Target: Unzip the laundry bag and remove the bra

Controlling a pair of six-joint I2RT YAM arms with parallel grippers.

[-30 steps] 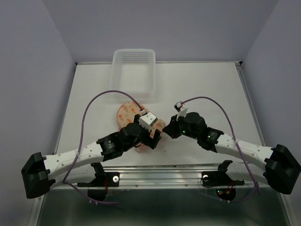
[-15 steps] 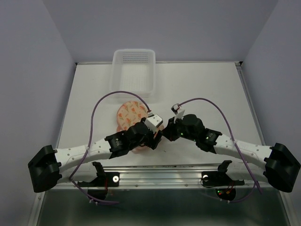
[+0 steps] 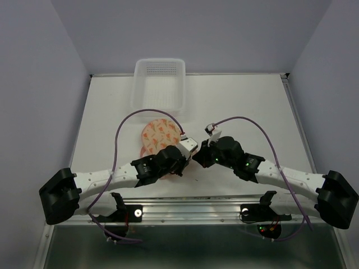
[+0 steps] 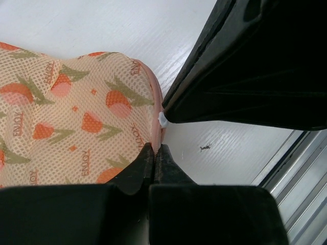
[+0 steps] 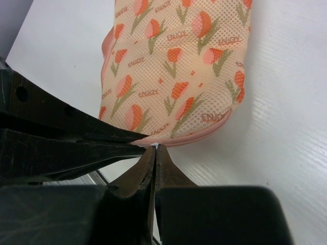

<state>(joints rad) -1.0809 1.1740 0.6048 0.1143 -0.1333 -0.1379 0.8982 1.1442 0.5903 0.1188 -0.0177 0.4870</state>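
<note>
Meeting at pink trim of mesh laundry bag (image 4: 66, 127): left claw (image 4: 155, 149), right claw (image 5: 155, 149), both pinched shut.

The right gripper (image 5: 155, 151) comes up from the bottom, its two dark fingers pressed together. Their tips pinch a tiny white tab (image 5: 152, 146) right at the rim of the laundry bag (image 5: 173, 66). The bag is cream mesh printed with orange tulips, green leaves and the word ENJOY. Its gripped rim is held up off the white tabletop (image 5: 276, 102), with its pink zipper trim (image 5: 204, 133) curving round the nearest end. From the left, the black left gripper (image 5: 130, 140) tapers in, its point meeting that same rim beside the tab.
</note>
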